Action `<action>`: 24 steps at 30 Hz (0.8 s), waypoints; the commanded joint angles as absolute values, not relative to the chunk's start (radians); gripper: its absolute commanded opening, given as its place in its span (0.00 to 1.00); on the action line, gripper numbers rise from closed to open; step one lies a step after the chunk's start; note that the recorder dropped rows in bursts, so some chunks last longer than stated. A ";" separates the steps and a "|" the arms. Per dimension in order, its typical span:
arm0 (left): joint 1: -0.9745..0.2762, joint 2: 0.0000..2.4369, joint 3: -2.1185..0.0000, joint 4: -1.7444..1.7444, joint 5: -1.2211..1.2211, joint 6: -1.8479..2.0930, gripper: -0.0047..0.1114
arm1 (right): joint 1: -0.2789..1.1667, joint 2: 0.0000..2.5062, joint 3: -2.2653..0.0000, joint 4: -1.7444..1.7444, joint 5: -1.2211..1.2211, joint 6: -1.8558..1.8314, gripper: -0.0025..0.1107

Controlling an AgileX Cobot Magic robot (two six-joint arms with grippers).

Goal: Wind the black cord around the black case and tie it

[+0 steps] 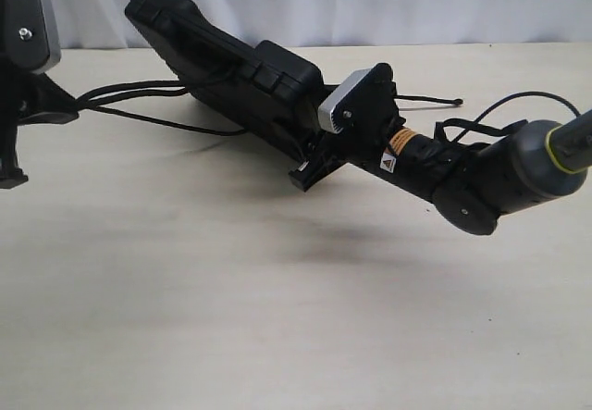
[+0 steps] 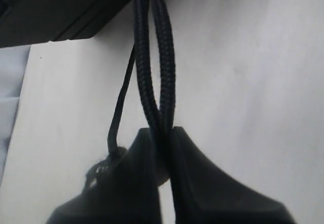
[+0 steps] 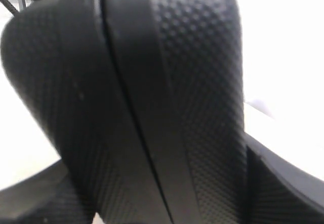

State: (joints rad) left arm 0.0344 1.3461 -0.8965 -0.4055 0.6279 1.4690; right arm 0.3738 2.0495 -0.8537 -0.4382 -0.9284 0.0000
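Observation:
The black case point(image 1: 222, 68) is tilted up off the table, its lower right end clamped in my right gripper point(image 1: 310, 165). In the right wrist view the case's point(image 3: 167, 82) textured edge fills the space between the fingers point(image 3: 283, 178) of the right gripper point(image 3: 157, 193). The black cord point(image 1: 148, 86) runs in several strands from the case's middle leftward to my left gripper point(image 1: 69, 109). My left gripper point(image 2: 163, 133) is shut on a doubled length of cord point(image 2: 152, 57). A thinner strand ends in a frayed knot point(image 2: 101, 163) beside one finger. Another cord end point(image 1: 453, 103) lies right of the case.
The pale table point(image 1: 277, 317) stretches toward the front. A white curtain point(image 1: 370, 3) hangs behind it. The right arm's smooth cable point(image 1: 490, 114) loops above its wrist. A corner of the case point(image 2: 50, 11) shows in the left wrist view.

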 commanded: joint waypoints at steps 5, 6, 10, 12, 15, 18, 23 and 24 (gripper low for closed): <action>0.023 1.343 -0.849 -0.373 0.493 1.478 0.04 | 0.376 2.078 -0.836 -0.430 -0.768 0.052 0.06; 0.023 1.343 -0.849 -0.373 0.493 1.488 0.04 | 0.376 2.078 -0.836 -0.430 -0.768 0.054 0.06; 0.023 1.343 -0.849 -0.378 0.476 1.496 0.04 | 0.376 2.078 -0.836 -0.430 -0.768 0.068 0.06; 0.023 1.343 -0.849 -0.394 0.452 1.496 0.04 | 0.376 2.078 -0.836 -0.430 -0.768 0.068 0.06; 0.023 1.343 -0.849 -0.426 0.423 1.496 0.04 | 0.376 2.078 -0.834 -0.443 -0.766 0.067 0.06; 0.023 1.352 -0.849 -0.504 0.410 1.496 0.04 | 0.376 2.078 -0.834 -0.476 -0.764 0.067 0.06; -0.008 1.411 -0.849 -0.573 0.434 1.543 0.04 | 0.376 2.078 -0.834 -0.553 -0.764 0.069 0.06; -0.029 1.425 -0.849 -0.573 0.432 1.548 0.04 | 0.376 2.078 -0.834 -0.570 -0.764 0.081 0.06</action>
State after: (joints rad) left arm 0.0088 1.3927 -0.8510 -0.5405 0.4290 1.5274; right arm 0.3738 2.0490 -0.8555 -0.4928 -0.9263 0.0054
